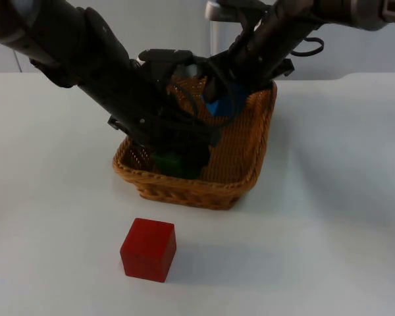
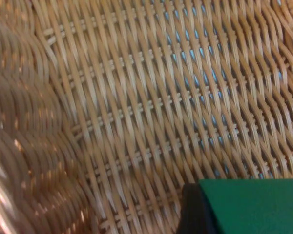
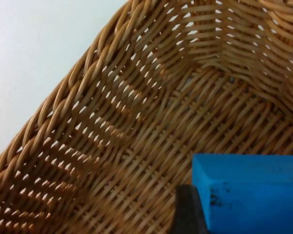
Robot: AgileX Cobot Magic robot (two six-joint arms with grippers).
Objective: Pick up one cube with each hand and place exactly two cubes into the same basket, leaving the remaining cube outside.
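A green cube [image 1: 174, 162] is sitting clenched in the left gripper [image 1: 178, 158], down inside the wicker basket [image 1: 184, 191] near its front wall. In the left wrist view the green cube [image 2: 254, 204] is pressing against a black fingertip [image 2: 193, 212], with the woven basket floor [image 2: 151, 107] lying just beyond the jaws. A blue cube [image 1: 218, 107] is being held the same way by the right gripper [image 1: 220, 105], lowered over the back half of the same basket. In the right wrist view the blue cube [image 3: 249, 192] is resting beside its fingertip [image 3: 185, 209], and the basket's wall and corner [image 3: 136, 97] are rising ahead of the jaws.

Judging by this, the task is nearly finished: both cubes are inside the basket's bounds but each is being gripped, so opening both sets of jaws and lifting away is what is left.

A red cube [image 1: 149, 249] is standing on the white table [image 1: 336, 197], outside the basket and well forward of both grippers, as the leftover one. The two arms are crowding together over the basket, so they could brush each other or the rim when lifting out.
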